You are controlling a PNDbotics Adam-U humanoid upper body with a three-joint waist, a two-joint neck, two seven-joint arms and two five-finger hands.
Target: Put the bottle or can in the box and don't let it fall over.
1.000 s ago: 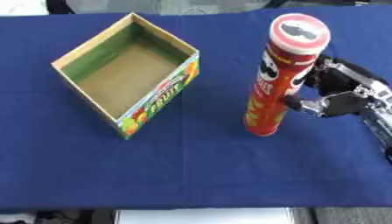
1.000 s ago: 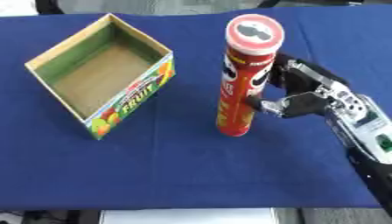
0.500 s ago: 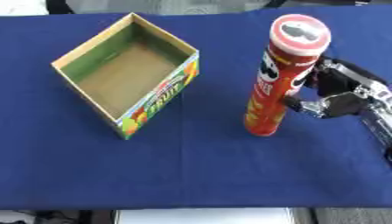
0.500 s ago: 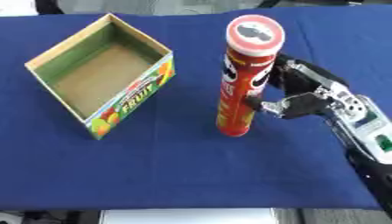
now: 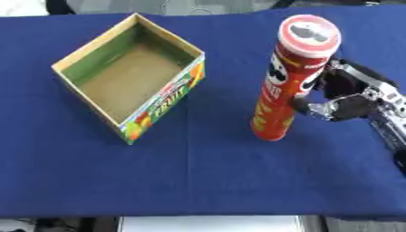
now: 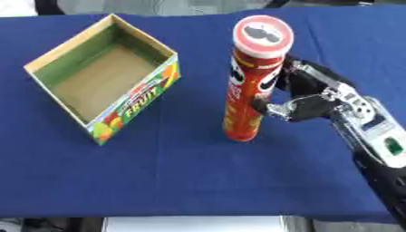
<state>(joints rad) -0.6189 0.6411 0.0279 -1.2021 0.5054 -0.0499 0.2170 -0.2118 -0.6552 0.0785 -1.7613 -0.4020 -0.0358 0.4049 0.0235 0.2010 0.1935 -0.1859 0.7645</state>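
Everywhere blue tablecloth (image 5: pixel 206 176) under box (image 5: pixel 127 86).

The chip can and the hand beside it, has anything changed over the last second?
Nothing visibly changed. The chip can stands upright on the blue cloth, the right hand is curled against its side, and the open box sits empty to the left.
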